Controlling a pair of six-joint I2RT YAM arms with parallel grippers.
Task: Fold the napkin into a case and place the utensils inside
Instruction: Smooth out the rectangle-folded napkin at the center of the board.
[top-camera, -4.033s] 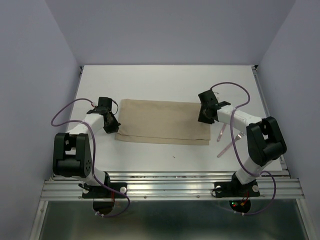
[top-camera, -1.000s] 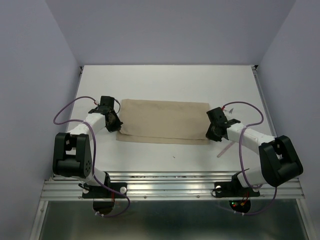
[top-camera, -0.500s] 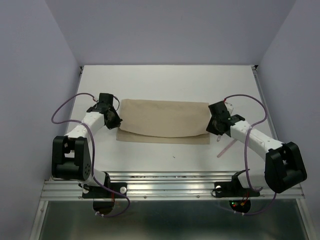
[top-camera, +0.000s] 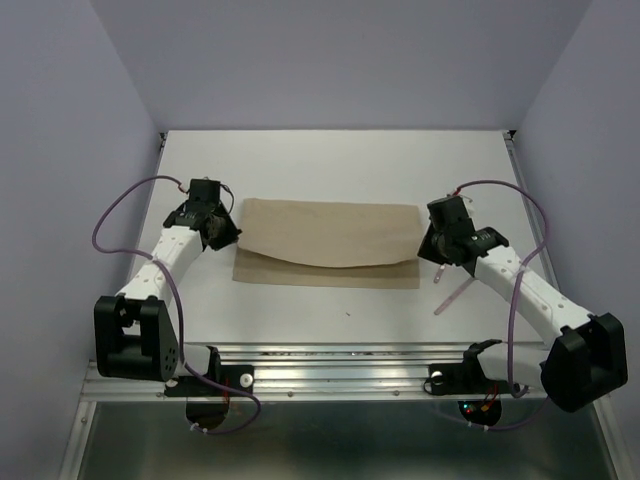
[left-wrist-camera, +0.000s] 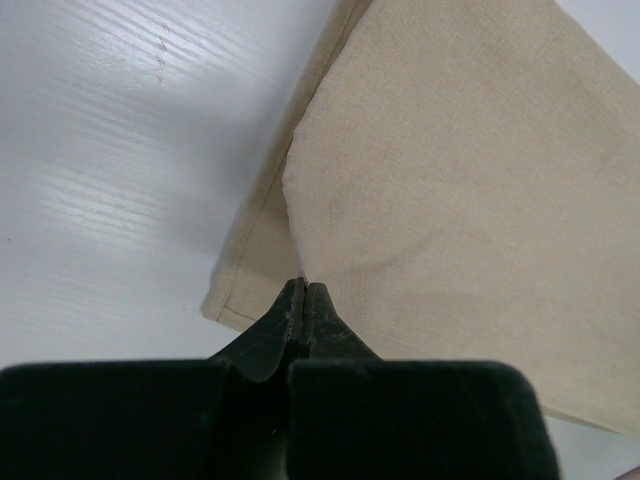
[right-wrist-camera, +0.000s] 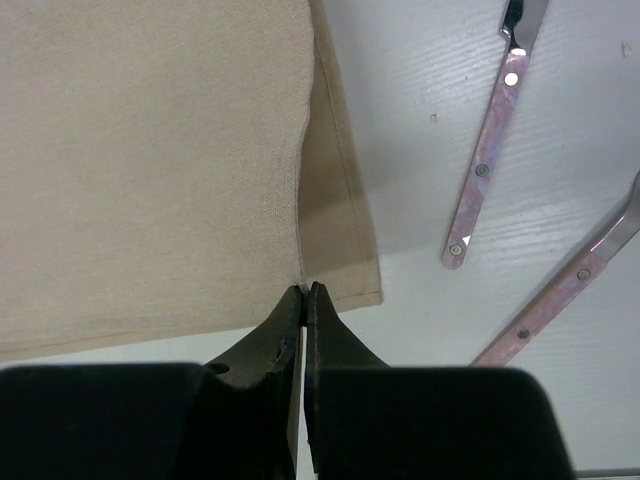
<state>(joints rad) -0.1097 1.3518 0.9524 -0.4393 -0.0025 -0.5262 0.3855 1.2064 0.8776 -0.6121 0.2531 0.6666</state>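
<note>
The beige napkin (top-camera: 330, 240) lies mid-table as a wide two-layer rectangle; no case is in view. My left gripper (top-camera: 228, 232) is shut on the near-left corner of the upper layer (left-wrist-camera: 450, 200), and its tips (left-wrist-camera: 303, 286) pinch the cloth edge. My right gripper (top-camera: 428, 250) is shut on the near-right corner of the same layer (right-wrist-camera: 150, 150), tips (right-wrist-camera: 308, 288) pressed together. The upper layer's near edge is raised and sags in an arc, baring the lower layer (right-wrist-camera: 340, 220). Two pink-handled utensils (top-camera: 450, 295) lie right of the napkin: one (right-wrist-camera: 490, 150) nearer the cloth, the other (right-wrist-camera: 560, 300) further out.
The white table (top-camera: 330, 160) is walled by lilac panels on three sides. A metal rail (top-camera: 330, 365) runs along the near edge by the arm bases. Purple cables loop over both arms.
Both grippers have risen, and the upper layer's near corners are now raised. The right gripper closed on its corner about a second ago.
</note>
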